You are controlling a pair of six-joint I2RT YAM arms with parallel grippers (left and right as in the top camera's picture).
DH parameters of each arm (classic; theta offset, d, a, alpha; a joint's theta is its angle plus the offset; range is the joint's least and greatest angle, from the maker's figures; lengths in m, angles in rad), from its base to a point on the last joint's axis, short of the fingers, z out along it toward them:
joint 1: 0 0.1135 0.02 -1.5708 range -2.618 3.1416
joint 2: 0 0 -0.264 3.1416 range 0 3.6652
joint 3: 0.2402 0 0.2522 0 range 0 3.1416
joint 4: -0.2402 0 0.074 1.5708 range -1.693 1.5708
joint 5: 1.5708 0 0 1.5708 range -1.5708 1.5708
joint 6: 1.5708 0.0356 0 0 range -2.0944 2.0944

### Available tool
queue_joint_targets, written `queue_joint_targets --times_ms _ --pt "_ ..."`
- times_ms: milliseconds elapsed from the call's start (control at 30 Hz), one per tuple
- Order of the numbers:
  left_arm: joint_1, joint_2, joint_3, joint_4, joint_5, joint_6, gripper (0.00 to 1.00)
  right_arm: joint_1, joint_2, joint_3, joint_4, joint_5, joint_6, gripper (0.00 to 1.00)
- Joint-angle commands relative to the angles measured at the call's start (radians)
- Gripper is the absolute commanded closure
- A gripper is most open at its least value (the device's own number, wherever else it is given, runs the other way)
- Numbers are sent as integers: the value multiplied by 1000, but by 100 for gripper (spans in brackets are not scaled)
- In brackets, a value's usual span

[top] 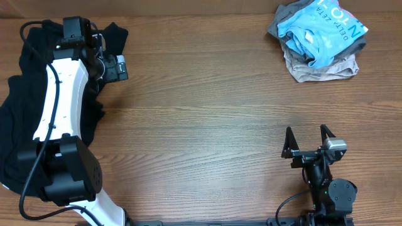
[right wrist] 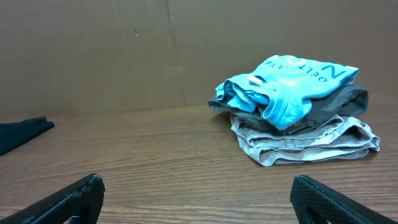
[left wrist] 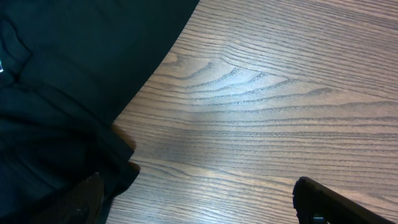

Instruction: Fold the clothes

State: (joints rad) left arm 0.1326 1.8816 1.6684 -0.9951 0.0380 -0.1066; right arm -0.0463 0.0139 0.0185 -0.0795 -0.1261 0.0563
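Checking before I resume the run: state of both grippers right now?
Left gripper: open, holding nothing, at the black shirt's edge.
Right gripper: open, holding nothing, above the table.

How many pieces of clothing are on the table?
4: black shirt at the left; blue T-shirt atop a grey piece atop a beige piece, back right. More may be hidden.

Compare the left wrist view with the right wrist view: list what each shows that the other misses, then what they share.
Left wrist only: the left pincer, open, and the black shirt close up, folds visible. Right wrist only: the right pincer, open, the blue T-shirt atop a grey piece and a beige piece, and a brown wall. Shared: the wooden table and part of the black shirt.
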Motion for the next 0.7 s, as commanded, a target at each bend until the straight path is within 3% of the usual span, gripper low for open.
queue_joint_targets --times_ms 0,667 --pt "-2 10 -2 2 6 -21 0 -7 -11 -11 6 -2 8 0" --pt "-2 -44 -2 -27 4 -21 0 -7 -11 -11 6 -2 8 0"
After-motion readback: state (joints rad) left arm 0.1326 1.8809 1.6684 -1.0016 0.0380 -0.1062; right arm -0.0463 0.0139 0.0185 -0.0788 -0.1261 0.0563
